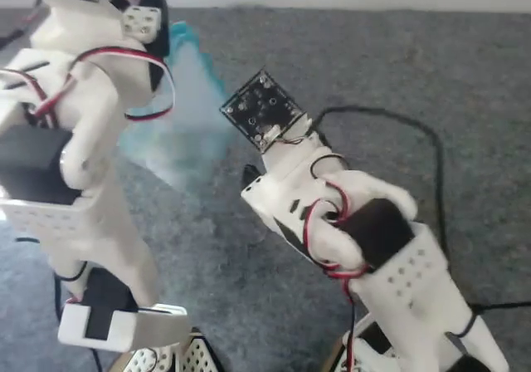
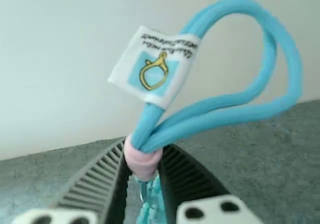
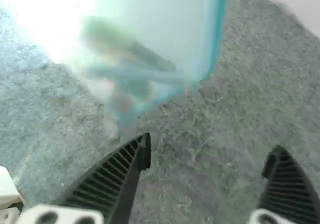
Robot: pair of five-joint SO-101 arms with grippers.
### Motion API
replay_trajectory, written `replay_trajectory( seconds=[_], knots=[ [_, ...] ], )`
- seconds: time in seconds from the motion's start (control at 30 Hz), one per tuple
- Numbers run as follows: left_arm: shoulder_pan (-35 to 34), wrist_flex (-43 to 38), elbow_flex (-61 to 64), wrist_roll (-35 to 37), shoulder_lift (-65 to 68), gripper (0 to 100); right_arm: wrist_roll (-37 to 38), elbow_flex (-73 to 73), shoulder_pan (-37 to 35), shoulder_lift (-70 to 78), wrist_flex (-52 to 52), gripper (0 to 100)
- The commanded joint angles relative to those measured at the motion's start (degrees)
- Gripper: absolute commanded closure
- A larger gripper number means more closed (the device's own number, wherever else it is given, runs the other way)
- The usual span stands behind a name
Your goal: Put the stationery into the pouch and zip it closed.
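Table [image 1: 398, 73], covered in a grey felt-like mat and bounded by a pale wall along its far edge, with two arms working toward the far-left corner. The pouch [image 1: 182, 115], a translucent sleeve with teal edging, hangs near that far edge. Whether its lower corner touches the mat cannot be told. It appears light, limp and somewhat slippery, so it is likely to sag and swing rather than hold a shape. The stationery [image 3: 130, 74] shows through the wall as blurred green, blue and pinkish sticks already inside, and their weight probably pulls the lower end down. The right gripper [image 3: 210, 149] hovers over bare mat just beside the pouch's lower corner, jaws wide apart and holding nothing. The teal edging there looks the firmest place to pinch while the zip is drawn. Open mat lies toward the near and right edges, save for a black cable [image 1: 431, 156] near the right arm; the wall leaves little room beyond the far edge. The blue cord loop [image 2: 240, 99] carries a white tag [image 2: 152, 66]. The left gripper [image 2: 144, 156] is clamped on the pink bead [image 2: 142, 166] at the root of the loop, judged to be the zip pull. How far the zip is closed cannot be seen.
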Motion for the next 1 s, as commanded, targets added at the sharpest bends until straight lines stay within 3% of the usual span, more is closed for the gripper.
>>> replay_trajectory(
  seconds=[0.0,0.3,0.5,0.67,0.8,0.9,0.97],
  knots=[
    [0.62,2.11,-3.30,0.79,-3.34,99,2.46,9.23,-0.04,-4.09,-9.89,54.4],
    [2.64,1.58,-2.95,1.05,-2.90,99,-2.11,13.36,-13.23,-7.25,-10.77,54.8],
    [2.55,2.73,-2.95,1.05,-3.08,99,-2.02,13.36,-1.19,-16.57,-10.42,54.8],
    [2.90,4.40,-2.86,1.05,-2.90,99,2.73,15.30,-0.66,-18.42,-11.91,54.6],
    [3.08,4.57,-2.77,0.88,-2.90,99,3.87,16.88,-2.59,-11.56,-19.03,54.6],
    [6.15,4.66,-1.63,0.53,-3.25,99,9.76,14.68,-3.91,0.40,-26.68,54.8],
    [6.42,4.66,-1.10,-1.49,-3.52,99,10.11,9.76,-4.18,8.40,-26.07,54.8]
  ],
)
